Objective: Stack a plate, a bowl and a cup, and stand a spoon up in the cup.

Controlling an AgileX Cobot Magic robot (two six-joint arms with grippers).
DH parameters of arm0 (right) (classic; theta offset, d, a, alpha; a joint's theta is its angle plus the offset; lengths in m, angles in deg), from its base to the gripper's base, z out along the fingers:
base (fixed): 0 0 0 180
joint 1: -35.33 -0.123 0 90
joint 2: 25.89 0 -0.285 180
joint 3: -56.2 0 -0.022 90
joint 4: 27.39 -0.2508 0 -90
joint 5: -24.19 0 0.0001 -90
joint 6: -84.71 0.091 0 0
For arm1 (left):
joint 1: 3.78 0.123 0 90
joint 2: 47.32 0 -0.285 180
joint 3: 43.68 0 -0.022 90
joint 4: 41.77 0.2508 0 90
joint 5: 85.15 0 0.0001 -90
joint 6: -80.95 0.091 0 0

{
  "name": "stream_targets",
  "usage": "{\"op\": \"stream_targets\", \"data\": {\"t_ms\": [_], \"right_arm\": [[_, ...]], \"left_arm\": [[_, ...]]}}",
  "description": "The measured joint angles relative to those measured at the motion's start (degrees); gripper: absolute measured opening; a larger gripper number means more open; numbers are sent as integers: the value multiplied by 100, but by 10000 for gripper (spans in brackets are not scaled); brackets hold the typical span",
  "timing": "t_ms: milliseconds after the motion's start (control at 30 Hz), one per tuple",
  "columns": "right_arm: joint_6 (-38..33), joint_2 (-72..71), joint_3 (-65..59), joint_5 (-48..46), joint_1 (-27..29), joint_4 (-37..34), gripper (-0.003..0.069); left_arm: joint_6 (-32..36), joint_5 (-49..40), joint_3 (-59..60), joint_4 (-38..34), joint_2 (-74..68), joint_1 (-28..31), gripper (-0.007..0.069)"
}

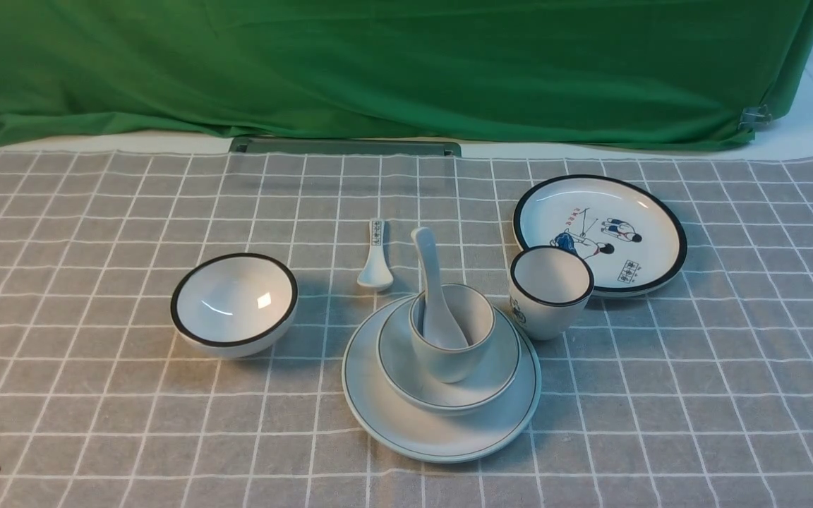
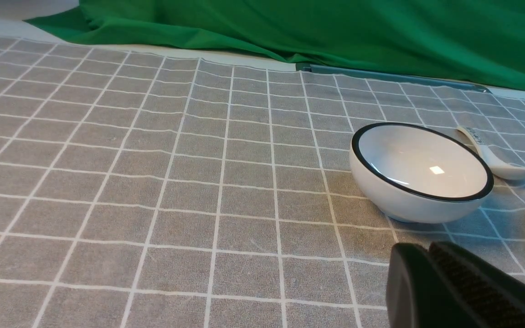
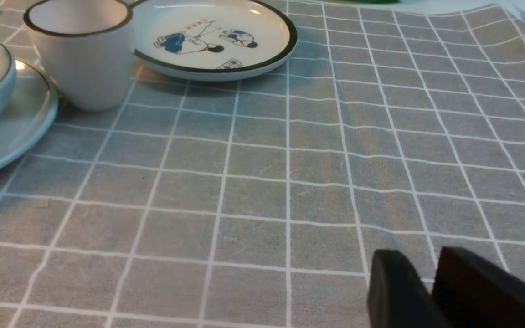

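Front view showed the stack already built near the middle of the worktop (image 1: 96, 423): the plate (image 1: 406, 430) lay flat on the checked cloth, the bowl (image 1: 480, 381) sat inside it, the cup (image 1: 449, 353) stood in the bowl, and the spoon (image 1: 431, 282) leaned in the cup with its handle pointing up and away. By that look, every step of the task seemed finished, and nothing appeared left except keeping the arms clear. The unused pieces lay around it: a black-rimmed bowl (image 1: 234, 303) to the left, a patterned spoon (image 1: 375, 257) just beyond the stack, a black-rimmed cup (image 1: 550, 291) just to its right, and a cartoon plate (image 1: 600, 233) farther right and back. The left claw (image 2: 431, 255) hung well above the cloth near the black-rimmed bowl, its jaws seemingly pressed together and holding nothing. The right claw (image 3: 419, 264) hovered over bare cloth well to the right of the stack, a narrow gap between its jaws, empty; whether it was fully closed I could not tell.
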Motion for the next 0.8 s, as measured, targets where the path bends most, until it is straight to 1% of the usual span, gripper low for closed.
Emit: {"op": "stream_targets", "data": {"t_ms": [800], "right_arm": [[0,0,0,6,0,0,215]], "left_arm": [[0,0,0,0,0,0,13]]}}
